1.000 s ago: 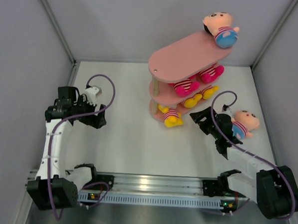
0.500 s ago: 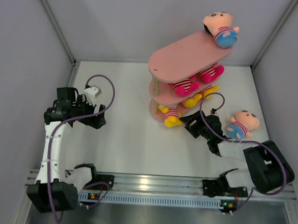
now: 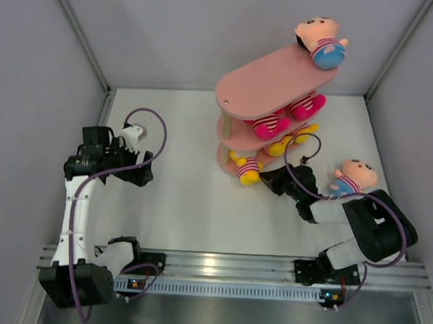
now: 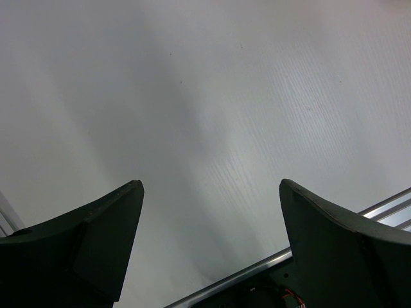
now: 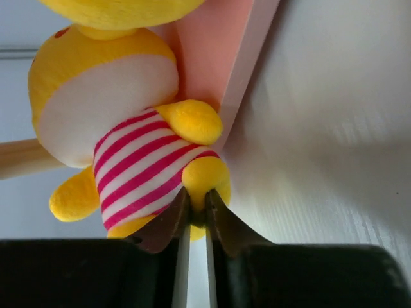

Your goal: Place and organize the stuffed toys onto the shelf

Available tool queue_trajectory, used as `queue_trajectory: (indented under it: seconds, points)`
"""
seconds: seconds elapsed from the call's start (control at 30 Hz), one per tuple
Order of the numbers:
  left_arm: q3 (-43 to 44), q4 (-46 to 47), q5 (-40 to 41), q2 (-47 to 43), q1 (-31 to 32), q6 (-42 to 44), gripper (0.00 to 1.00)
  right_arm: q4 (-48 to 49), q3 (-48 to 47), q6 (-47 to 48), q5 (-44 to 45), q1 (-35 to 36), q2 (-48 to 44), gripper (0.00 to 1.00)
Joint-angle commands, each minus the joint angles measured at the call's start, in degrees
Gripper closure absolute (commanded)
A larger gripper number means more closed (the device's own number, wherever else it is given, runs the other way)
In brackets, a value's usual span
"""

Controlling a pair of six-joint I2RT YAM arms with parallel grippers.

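Right jaws are pinching a foot of the yellow toy (image 5: 128, 160) that's hanging off the shelf (image 3: 271, 81)'s bottom tier, left jaws gape wide, idle. Looks like the tidy-up step, so next it wants shoving further in without knocking the neighbours.

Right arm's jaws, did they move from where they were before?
Yes. The right jaws slid left, away from the peach-headed toy on the table, toward the pink shelf and its bottom board. Now they pinch the yellow toy by its foot.
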State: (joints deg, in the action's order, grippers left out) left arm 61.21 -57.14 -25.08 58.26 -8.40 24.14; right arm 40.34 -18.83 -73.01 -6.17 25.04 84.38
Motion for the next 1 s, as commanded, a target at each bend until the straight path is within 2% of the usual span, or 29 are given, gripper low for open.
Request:
queue_trajectory:
  seconds: [0.0,0.07,0.27,0.37,0.5,0.63,0.8,0.97]
  points:
    - [-0.48,0.10,0.47,-0.60,0.14,0.38,0.07,3.53,-2.79,1.73,0.99,0.54,0.17,0.89]
    - [-0.48,0.19,0.56,-0.60,0.14,0.73,0.07,1.60,-3.67,4.61,1.25,0.71,-1.75,0.97]
    - [-0.48,0.28,0.03,-0.08,0.14,0.73,0.07,-14.71,-9.20,18.66,5.81,3.69,-7.90,1.00]
    - [-0.48,0.19,-0.14,0.19,0.14,0.73,0.07,-20.71,-12.28,26.76,13.44,5.98,-10.90,1.00]
    - [-0.48,0.19,-0.58,0.28,0.14,0.73,0.07,-19.59,-14.04,36.96,16.63,8.01,-12.92,1.00]
    - [-0.30,0.19,-0.50,0.54,0.14,0.73,0.08,-19.60,-17.02,47.05,17.07,8.27,-10.64,1.00]
    - [-0.30,0.19,-0.23,0.36,0.14,0.82,0.07,-19.68,-20.80,52.70,16.54,8.36,-5.03,1.00]
    - [-0.48,0.19,0.12,0.28,0.14,1.08,0.07,-18.37,-21.07,52.71,17.95,8.36,-1.94,1.00]
